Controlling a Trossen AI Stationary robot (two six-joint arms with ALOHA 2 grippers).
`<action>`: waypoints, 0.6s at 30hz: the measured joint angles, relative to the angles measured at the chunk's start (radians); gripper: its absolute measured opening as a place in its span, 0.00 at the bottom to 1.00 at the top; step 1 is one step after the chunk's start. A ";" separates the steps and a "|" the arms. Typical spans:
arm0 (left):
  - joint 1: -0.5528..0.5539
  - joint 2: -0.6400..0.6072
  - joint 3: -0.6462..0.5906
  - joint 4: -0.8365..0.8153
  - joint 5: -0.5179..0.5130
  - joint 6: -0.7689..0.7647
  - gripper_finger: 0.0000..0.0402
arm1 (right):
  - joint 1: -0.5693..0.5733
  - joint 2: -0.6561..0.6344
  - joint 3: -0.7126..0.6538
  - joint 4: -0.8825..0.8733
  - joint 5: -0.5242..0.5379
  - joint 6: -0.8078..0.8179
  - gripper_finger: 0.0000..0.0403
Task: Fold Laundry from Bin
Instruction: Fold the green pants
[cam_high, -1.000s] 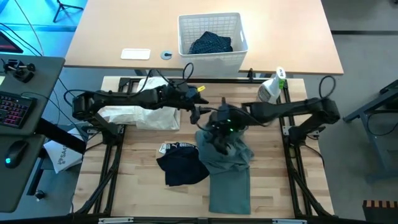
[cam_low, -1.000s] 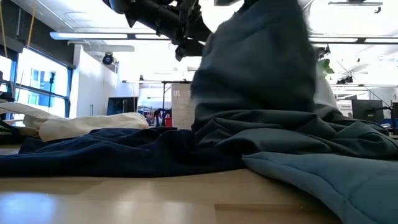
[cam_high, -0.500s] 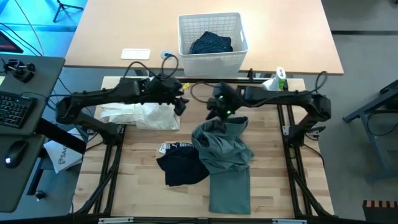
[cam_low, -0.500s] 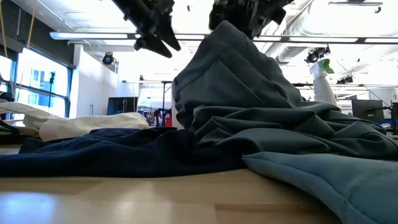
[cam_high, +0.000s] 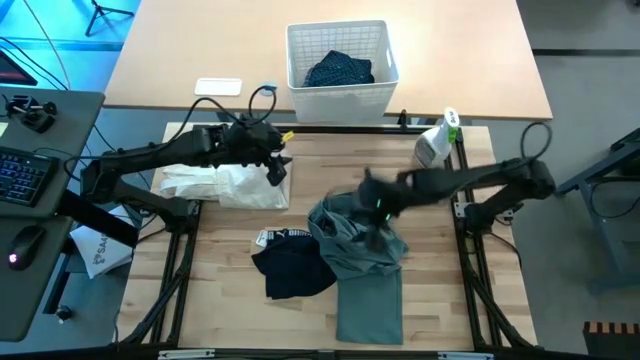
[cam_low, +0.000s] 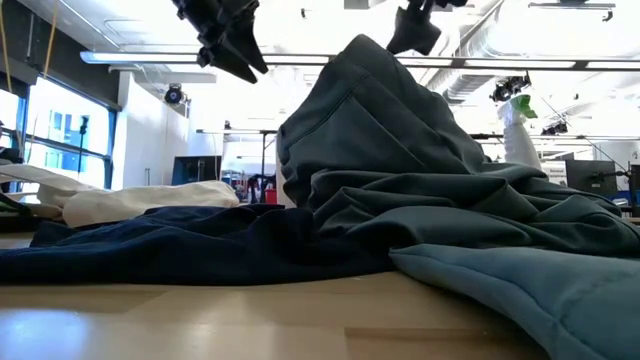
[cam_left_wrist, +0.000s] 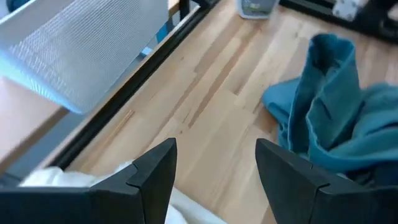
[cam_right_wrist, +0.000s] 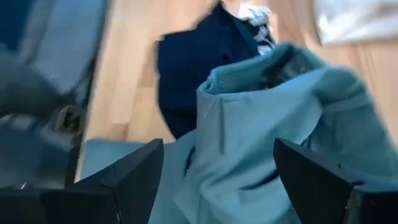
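So the right gripper (cam_high: 372, 196) has just let go of the grey-green top (cam_high: 358, 240): a second ago it was pinched into the bunched cloth and lifting it, half a second ago it was up on the bin side of the heap, and now it hangs over the top's bin-side edge with its fingers (cam_right_wrist: 134, 180) open but closing and the top's cloth in view between them. The top stayed where it fell, a tall crumpled peak (cam_low: 385, 130) in the low view rather than a flat panel, with its lower part trailing away from the bin. The left gripper (cam_high: 277, 168) has pulled back from the top toward the white cloth (cam_high: 225, 186) and now sits over that cloth's top-side end, jaws well apart and empty; the wrist view shows bare table (cam_left_wrist: 211, 106) between its fingers (cam_left_wrist: 155, 174). The black piece (cam_high: 292, 268) lies touching the top on the white-cloth side, its lettering facing the bin. The bin (cam_high: 340, 62) stands on the far table beyond the top, with the navy dotted trousers (cam_high: 339, 71) inside. A spray bottle (cam_high: 437, 140) stands near the top, by the right arm. My read: this was a lift-and-drop to open the top out, and it did not spread it. The fold proper has not started, and the top needs a regrip at two corners or shoulders, one per gripper, to be laid flat. Risk: snagging the black piece while regripping, since the two are in contact.
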 joint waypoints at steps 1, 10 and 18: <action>0.000 0.000 0.000 -0.001 0.007 0.026 0.51 | 0.039 0.021 0.000 0.011 0.061 0.066 0.73; 0.000 0.000 0.000 -0.001 0.142 0.186 0.51 | 0.228 0.219 0.000 0.113 0.499 0.581 0.58; -0.002 0.001 0.000 0.029 0.317 0.190 0.51 | 0.274 0.177 0.000 -0.005 0.561 0.873 0.06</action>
